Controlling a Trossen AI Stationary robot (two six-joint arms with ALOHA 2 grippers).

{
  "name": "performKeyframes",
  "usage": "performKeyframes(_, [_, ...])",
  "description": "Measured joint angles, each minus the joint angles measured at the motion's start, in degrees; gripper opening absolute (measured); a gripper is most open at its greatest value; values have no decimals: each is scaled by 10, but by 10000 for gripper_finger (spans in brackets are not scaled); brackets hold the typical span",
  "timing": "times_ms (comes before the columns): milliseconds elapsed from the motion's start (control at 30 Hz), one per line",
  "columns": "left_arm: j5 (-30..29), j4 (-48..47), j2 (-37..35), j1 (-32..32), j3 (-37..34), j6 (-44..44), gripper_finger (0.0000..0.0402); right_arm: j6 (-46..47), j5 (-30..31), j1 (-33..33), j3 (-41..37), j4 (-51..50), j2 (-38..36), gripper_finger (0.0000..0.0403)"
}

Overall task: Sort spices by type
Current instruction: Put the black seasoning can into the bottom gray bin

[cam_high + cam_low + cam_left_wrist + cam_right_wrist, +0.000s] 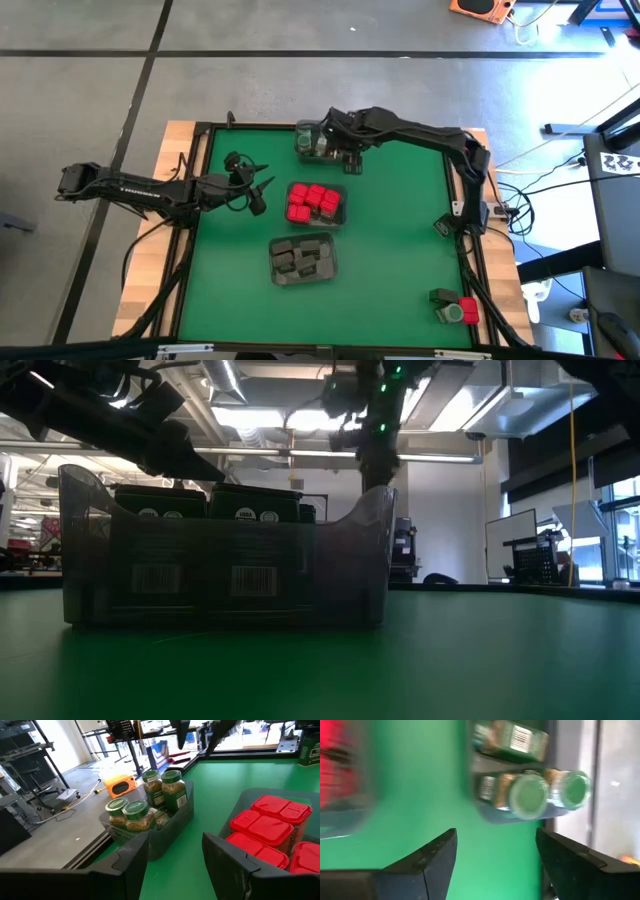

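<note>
High view: right gripper (347, 160), jaws released, hovers by the jar tray (303, 150); left gripper (262, 190) waits, released. Remaining spices (453, 305) must be fetched next.

red boxes (315, 200), dark grey blocks (302, 258), green-lidded jars (145, 802), green table (400, 230).

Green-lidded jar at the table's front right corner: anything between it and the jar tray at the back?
Nothing visible. The green-lidded jar lies beside a red box; bare mat runs from there to the jar tray. The red tray and dark tray sit off to the left. The right gripper hovers open beside the jar tray.
</note>
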Motion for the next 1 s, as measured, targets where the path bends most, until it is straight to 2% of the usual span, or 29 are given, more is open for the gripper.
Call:
performKeyframes(200, [58,0,0,0,0,6,182,43,-94,20,0,-36,-25,271])
performKeyframes(333, [71,5,0,-1,0,11,182,58,-100,40,-12,-60,-32,271])
performKeyframes(633, [72,40,2,-44,1,-28,182,104,-96,97,-98,-56,-84,271])
performKeyframes(800, [72,51,46,-90,8,-93,182,138,-96,133,-161,-31,-139,271])
performKeyframes(1000, [72,54,147,-151,60,-138,182,228,-95,192,-223,-34,-213,271])
